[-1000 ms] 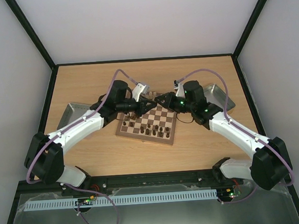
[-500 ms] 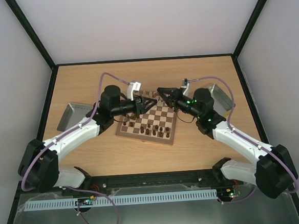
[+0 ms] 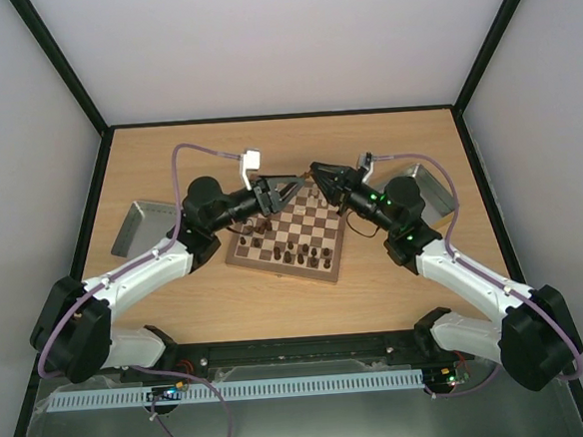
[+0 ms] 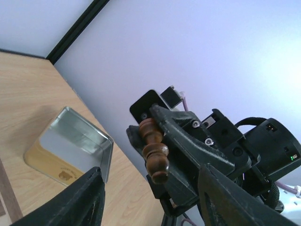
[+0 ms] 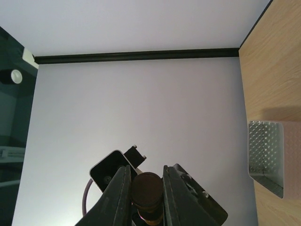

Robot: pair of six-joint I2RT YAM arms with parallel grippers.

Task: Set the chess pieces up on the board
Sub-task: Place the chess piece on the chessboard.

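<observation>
Dark chess piece (image 4: 154, 149) clamped in my right end effector (image 5: 146, 184).
My left end effector (image 3: 291, 182), half open and empty, faces it above the far edge of the board (image 3: 275, 271).

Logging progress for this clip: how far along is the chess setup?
Done: several dark pieces stand on the near rows of the board. In hand: the right hand is shut on one dark piece raised near the far edge, the left hand open beside it. Left: that piece and the far rows, which have only a few cream pieces visible.
</observation>
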